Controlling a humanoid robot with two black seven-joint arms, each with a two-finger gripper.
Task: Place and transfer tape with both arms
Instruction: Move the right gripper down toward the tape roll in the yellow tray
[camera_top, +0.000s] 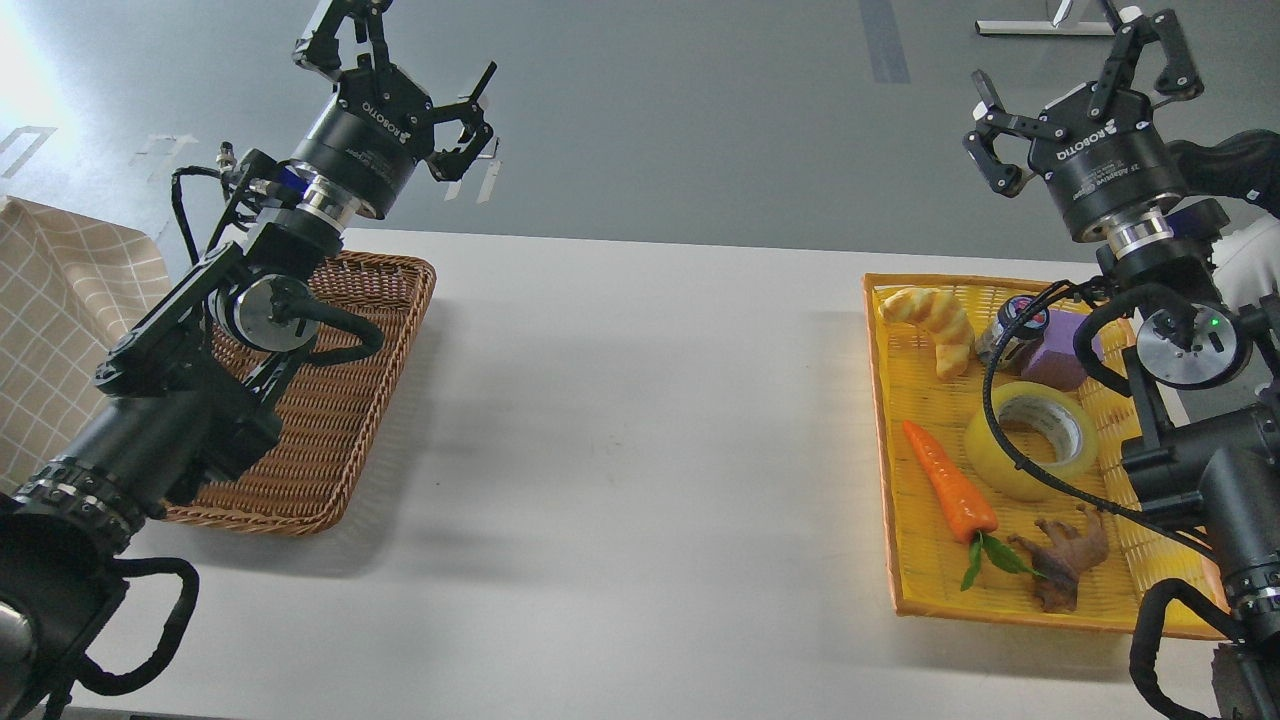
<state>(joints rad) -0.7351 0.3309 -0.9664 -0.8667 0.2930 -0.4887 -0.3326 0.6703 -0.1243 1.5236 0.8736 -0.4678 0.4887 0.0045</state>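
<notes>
The tape (1035, 440), a yellowish translucent roll with a grey-white core, lies flat in the yellow tray (905, 520) at the right, partly crossed by a black cable. My right gripper (1075, 95) is open and empty, raised high above the tray's far end, well clear of the tape. My left gripper (400, 75) is open and empty, raised beyond the far edge of the brown wicker basket (330, 440) at the left.
In the yellow tray also lie a croissant (935, 320), a dark-lidded jar (1008, 330), a purple block (1055, 350), a toy carrot (945, 480) and a brown figure (1065, 555). A checked cloth (60, 320) is at far left. The white table (640, 430) spans the middle.
</notes>
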